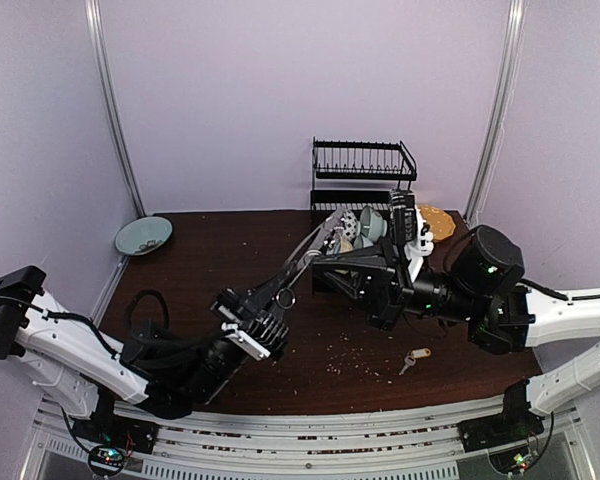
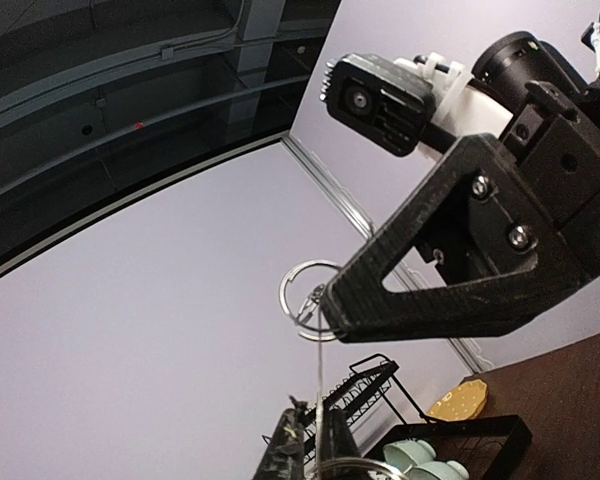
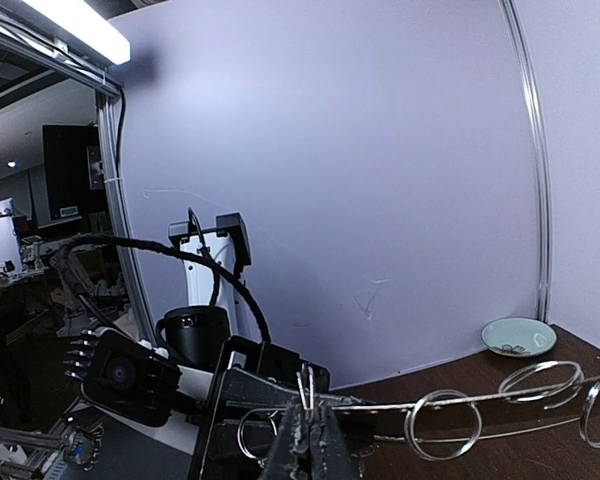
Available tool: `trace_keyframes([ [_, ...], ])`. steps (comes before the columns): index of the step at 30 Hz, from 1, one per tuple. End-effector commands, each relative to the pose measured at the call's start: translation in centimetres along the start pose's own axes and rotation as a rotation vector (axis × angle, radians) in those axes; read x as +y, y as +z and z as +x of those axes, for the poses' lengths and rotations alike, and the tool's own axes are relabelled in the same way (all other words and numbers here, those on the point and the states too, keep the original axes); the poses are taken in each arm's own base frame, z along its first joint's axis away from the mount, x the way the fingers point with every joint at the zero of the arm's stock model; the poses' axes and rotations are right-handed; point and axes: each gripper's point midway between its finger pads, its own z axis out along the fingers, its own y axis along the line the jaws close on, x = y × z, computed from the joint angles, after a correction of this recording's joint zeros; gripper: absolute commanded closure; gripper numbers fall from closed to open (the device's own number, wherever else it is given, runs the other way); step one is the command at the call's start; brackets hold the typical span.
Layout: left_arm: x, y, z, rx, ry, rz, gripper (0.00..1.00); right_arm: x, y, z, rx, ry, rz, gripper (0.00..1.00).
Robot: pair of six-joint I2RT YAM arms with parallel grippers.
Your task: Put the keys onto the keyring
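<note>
The keyring, a thin grey metal hoop, hangs in the air between both grippers above the dark table. My left gripper is shut on the hoop's lower part; in the left wrist view its fingers pinch the wire below a small ring. My right gripper is shut on one of the small rings strung along the hoop. The keys, a silver key with a yellow tag, lie on the table to the right, apart from both grippers.
A black dish rack stands at the back, with teal bowls in it and a yellow plate beside it. A teal dish sits at the back left. Crumbs lie scattered mid-table.
</note>
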Motion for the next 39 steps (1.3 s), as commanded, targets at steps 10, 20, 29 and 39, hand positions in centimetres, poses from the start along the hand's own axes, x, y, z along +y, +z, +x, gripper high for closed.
trace_keyframes([
  [10, 3.0, -0.4, -1.6, 0.010, -0.055, 0.050, 1.00, -2.2, -1.7, 6.6, 0.390, -0.220, 0.099, 1.00],
  [20, 4.9, -0.8, -1.0, 0.046, -0.051, 0.077, 1.00, -0.1, -2.7, 9.3, 0.585, -0.263, -0.063, 1.00],
  [29, 4.0, -0.7, -0.5, 0.065, -0.001, 0.103, 1.00, -0.4, -3.2, 8.7, 0.585, -0.267, -0.036, 1.00],
  [39, 3.9, -1.0, -0.5, 0.071, -0.052, 0.121, 1.00, 1.7, -3.9, 4.9, 0.435, -0.272, -0.101, 1.00],
])
